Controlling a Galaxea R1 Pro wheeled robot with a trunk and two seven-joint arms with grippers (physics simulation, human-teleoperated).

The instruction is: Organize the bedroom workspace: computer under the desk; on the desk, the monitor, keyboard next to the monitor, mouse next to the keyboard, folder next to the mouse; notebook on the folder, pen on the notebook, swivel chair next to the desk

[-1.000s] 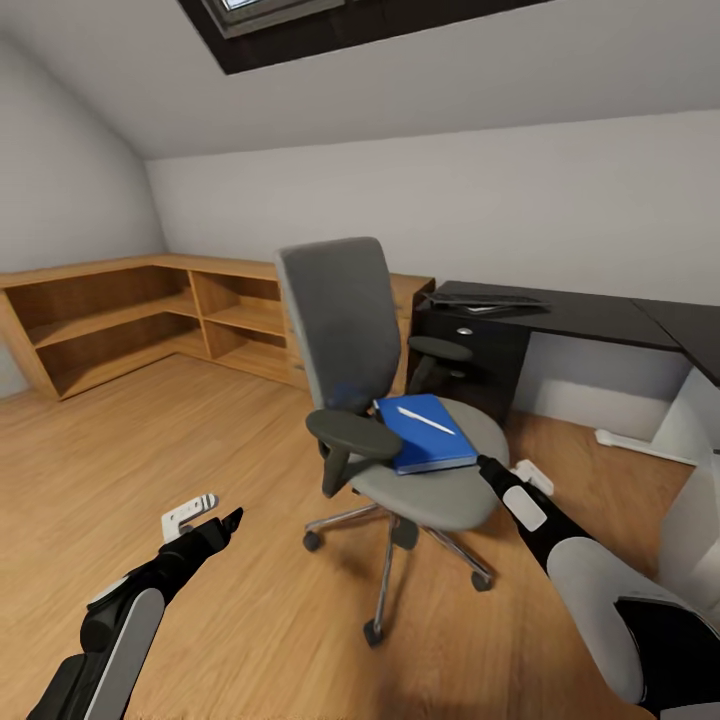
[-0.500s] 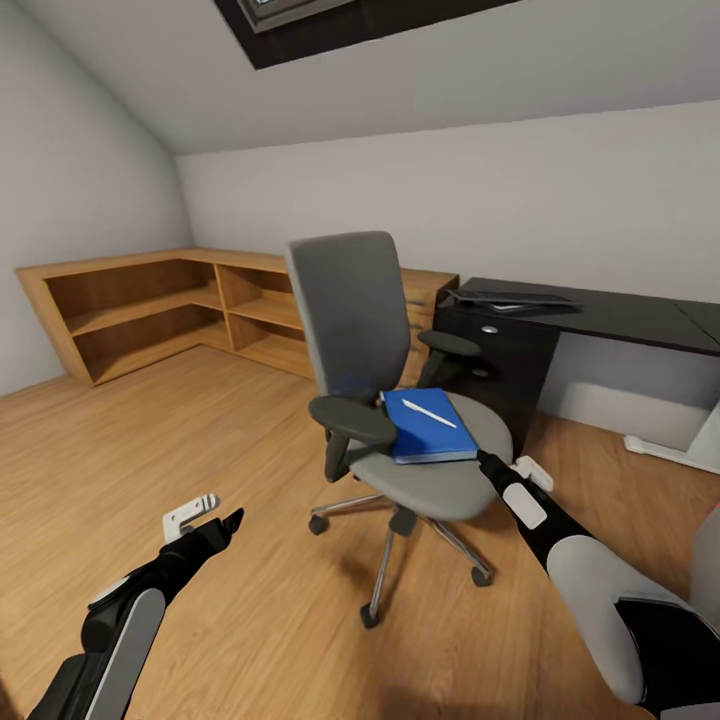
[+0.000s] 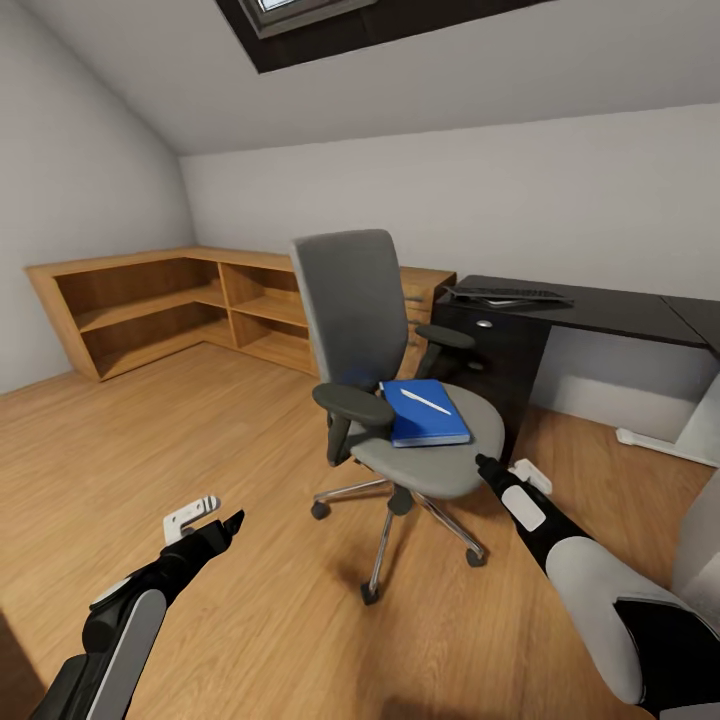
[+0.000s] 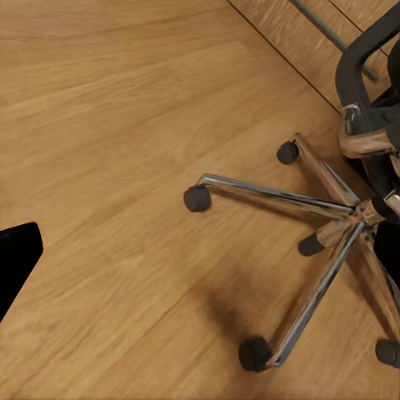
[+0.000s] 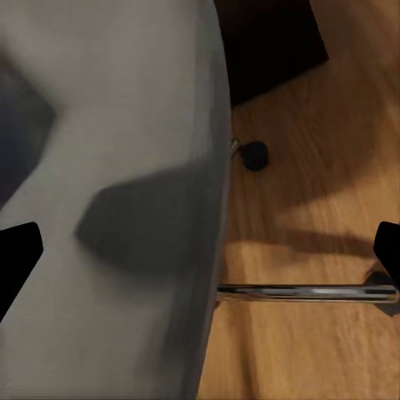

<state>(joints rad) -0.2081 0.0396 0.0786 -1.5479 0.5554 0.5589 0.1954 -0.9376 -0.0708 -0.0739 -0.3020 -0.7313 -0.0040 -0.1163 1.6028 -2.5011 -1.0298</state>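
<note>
Head view, left to right: left gripper (image 3: 205, 522) is held low over bare wooden floor (image 3: 150, 420), well apart from the swivel chair (image 3: 400, 400). Its fingers are seen parted, nothing between them. In the left wrist view floor, the chair's star base (image 4: 333, 225) and dark underparts, and a wooden cabinet front are seen past 2 dark fingertips.

The chair is centred in the room, seat turned toward the robot. The blue folder (image 3: 425, 412) is lying flat on the seat, long axis running away from the robot, roughly toward the backrest. The white pen (image 3: 425, 402) is lying on top, slanted across it. No separate notebook can be made out.

Right gripper (image 3: 490, 468) is placed at the seat's near right edge, just beside it; contact cannot be confirmed. The folder is located ahead and to the left of these jaws, across the seat pad. In the right wrist view 2 dark fingertips are seen wide apart, grey seat (image 5: 108, 208) between them, nothing gripped.

The black desk (image 3: 590, 310) is set further right against the wall, a keyboard (image 3: 505, 294) on its near end.

Judgement: right arm is clearly nearer; the folder would be reached by it.
</note>
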